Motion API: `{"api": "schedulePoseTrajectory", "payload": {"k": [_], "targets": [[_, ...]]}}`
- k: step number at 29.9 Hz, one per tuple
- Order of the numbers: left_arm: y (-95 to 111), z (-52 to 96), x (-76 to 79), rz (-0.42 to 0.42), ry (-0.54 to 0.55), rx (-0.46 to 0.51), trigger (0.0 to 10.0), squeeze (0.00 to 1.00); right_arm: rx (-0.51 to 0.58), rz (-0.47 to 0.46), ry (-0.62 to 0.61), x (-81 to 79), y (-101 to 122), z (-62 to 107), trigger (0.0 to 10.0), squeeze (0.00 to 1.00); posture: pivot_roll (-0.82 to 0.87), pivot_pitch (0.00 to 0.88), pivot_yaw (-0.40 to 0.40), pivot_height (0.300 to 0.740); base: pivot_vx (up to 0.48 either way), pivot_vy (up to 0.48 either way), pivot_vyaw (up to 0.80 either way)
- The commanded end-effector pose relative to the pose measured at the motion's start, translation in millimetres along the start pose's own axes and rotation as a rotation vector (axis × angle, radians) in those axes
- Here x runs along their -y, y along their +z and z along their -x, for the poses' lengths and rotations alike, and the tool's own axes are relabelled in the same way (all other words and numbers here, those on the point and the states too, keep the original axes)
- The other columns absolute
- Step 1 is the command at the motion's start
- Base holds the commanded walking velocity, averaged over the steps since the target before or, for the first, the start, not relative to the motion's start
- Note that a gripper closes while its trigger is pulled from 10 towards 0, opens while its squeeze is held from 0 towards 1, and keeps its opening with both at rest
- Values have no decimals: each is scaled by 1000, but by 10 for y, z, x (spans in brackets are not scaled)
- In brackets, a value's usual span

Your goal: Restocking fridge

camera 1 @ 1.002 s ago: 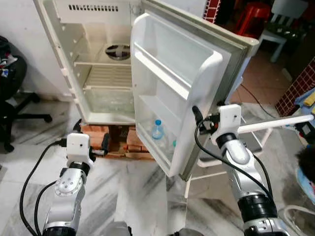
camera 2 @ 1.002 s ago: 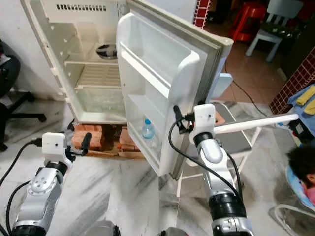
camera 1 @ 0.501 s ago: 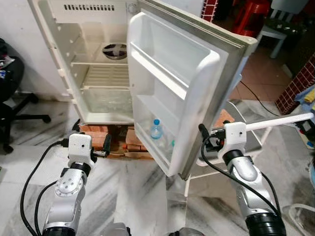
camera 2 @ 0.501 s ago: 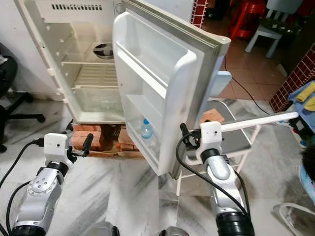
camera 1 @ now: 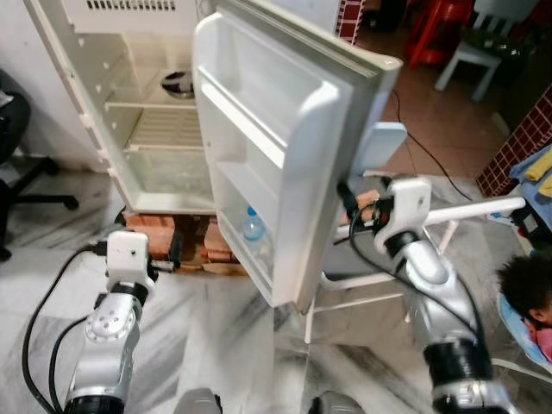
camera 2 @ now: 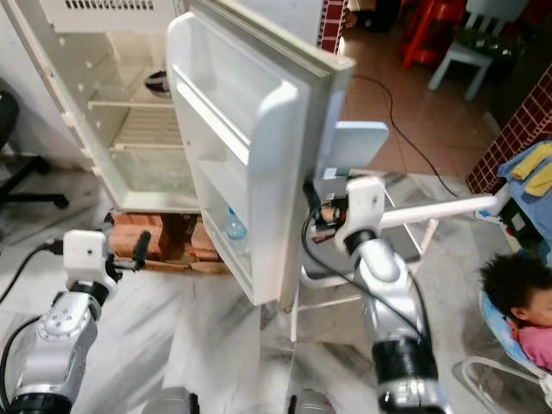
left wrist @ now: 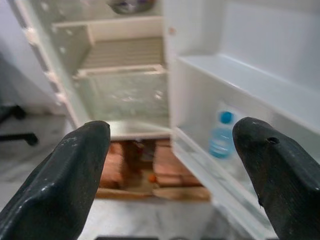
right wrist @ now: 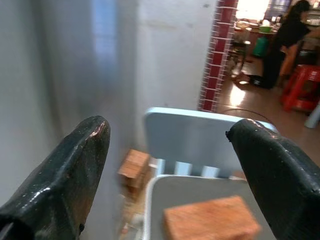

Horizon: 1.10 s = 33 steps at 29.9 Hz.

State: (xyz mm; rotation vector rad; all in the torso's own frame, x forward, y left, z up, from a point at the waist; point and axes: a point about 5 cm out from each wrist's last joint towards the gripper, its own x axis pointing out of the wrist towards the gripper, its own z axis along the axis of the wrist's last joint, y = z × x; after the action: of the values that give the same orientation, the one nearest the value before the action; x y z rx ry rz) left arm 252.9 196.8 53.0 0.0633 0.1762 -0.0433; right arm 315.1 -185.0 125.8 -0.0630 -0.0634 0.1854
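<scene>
Left eye view: one water bottle (camera 1: 251,232) in the fridge door (camera 1: 276,155)

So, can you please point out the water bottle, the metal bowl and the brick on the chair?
water bottle (left wrist: 220,135), left wrist view, on its clear body.
metal bowl (camera 1: 178,83), left eye view, on its rim.
brick (right wrist: 210,223), right wrist view, on its top face.

I see the fridge (camera 1: 155,112) ahead, standing on bricks (camera 1: 194,246), its door (camera 1: 285,147) swung out toward me at center. A water bottle (camera 1: 251,233) sits in the door's lower shelf; a bowl (camera 1: 177,82) is on a shelf inside. My left end effector (camera 1: 177,252) is low, before the bricks. My right end effector (camera 1: 347,207) is behind the door's edge, beside a chair (camera 1: 379,147) that carries a brick (right wrist: 212,224). An office chair (camera 1: 26,172) stands far left.
</scene>
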Motion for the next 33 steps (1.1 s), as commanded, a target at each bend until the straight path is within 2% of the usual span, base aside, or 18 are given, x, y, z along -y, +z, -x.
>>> {"api": "schedulePoseTrajectory", "payload": {"k": [1,6,9,11,14,16,19,21,22,24,25,26,27,28,29,30,31,33], "targets": [[5,11,-85,-5,36,-21,10000,0,19,-9,-20,17,53,-80,10000,0,97,38,-5,740,0,0,0],[-54,43,-106,78,61,-77,10000,0,48,-17,14,-48,157,-225,10000,0,110,39,-5,740,0,0,0],[-169,152,-170,160,116,-145,10000,0,85,-33,6,-136,269,-375,10000,0,119,40,-7,740,0,0,0],[-175,160,-175,163,119,-148,10000,0,86,-34,7,-140,274,-389,10000,0,119,40,-7,740,0,0,0],[-230,183,-168,191,134,-190,10000,0,87,-15,-59,-278,362,-572,10000,0,139,37,-12,740,0,0,0],[-225,180,-166,190,133,-190,10000,0,88,-22,-66,-299,373,-598,10000,0,139,37,-12,740,0,0,0],[-213,173,-154,184,122,-200,10000,0,103,-31,-91,-416,441,-701,10000,0,144,35,-14,740,0,0,0],[-212,172,-149,184,119,-209,10000,0,118,-83,-74,-555,511,-770,10000,0,148,32,-17,740,0,0,0],[-215,170,-143,184,116,-214,10000,0,126,-115,-47,-690,567,-815,10000,0,149,29,-19,740,0,0,0],[-216,171,-141,185,116,-216,10000,0,128,-121,-36,-735,581,-827,10000,0,149,29,-19,740,0,0,0],[-218,168,-135,184,114,-218,10000,0,129,-163,9,-852,603,-838,10000,0,150,26,-22,740,0,0,0],[-221,167,-128,184,111,-221,10000,0,131,-245,127,-1064,635,-821,10000,0,151,25,-24,740,0,0,0],[-222,168,-117,184,108,-225,10000,0,146,-409,410,-1445,727,-694,10000,0,154,26,-30,740,0,0,0],[-222,170,-116,185,108,-227,10000,0,159,-475,545,-1592,782,-603,10000,0,154,26,-30,740,0,0,0],[-222,170,-116,185,108,-227,10000,0,159,-475,545,-1592,782,-603,10000,0,154,26,-30,740,0,0,0],[-225,173,-115,188,109,-229,10000,0,176,-556,720,-1725,864,-440,10000,0,153,27,-31,740,0,0,0],[-227,175,-114,190,110,-231,10000,0,188,-608,841,-1810,924,-314,10000,0,153,27,-31,740,0,0,0],[-233,178,-113,194,111,-236,10000,0,201,-686,1073,-1846,1018,-17,10000,0,152,27,-32,740,0,0,0]]}}
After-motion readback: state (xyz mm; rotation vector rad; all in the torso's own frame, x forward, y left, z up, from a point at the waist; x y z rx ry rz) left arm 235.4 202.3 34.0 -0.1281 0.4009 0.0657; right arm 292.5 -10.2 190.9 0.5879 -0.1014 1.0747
